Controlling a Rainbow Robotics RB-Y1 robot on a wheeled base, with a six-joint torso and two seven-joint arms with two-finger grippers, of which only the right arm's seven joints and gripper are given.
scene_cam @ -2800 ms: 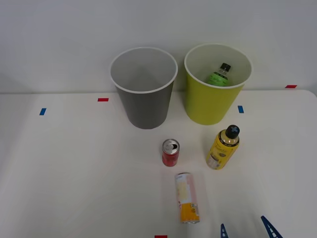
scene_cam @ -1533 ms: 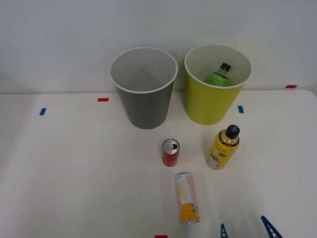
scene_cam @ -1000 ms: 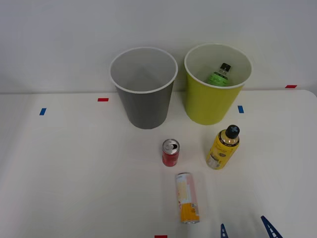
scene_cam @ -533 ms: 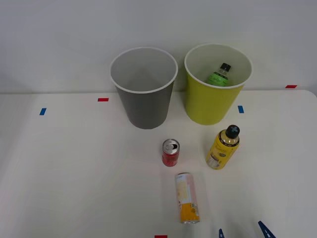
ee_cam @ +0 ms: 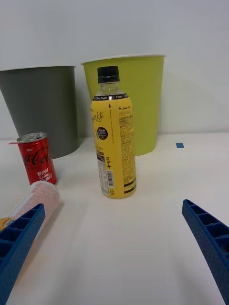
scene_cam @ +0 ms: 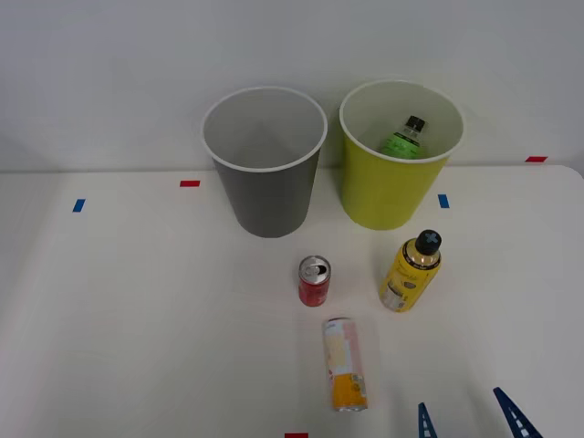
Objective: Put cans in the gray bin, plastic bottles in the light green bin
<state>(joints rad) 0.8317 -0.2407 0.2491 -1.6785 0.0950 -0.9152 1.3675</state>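
Two blue fingers [scene_cam: 425, 422] shifted rightward; objects unmoved.

Plain white wall [scene_cam: 109, 64] behind a white tabletop [scene_cam: 137, 319]. Small red tape marks [scene_cam: 190, 183] and blue tape marks [scene_cam: 78, 205] dot the tabletop. Even, soft light, faint shadows.

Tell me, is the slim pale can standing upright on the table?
No, the slim pale can lies on its side on the table, its orange end toward the robot, while the red can stands upright.
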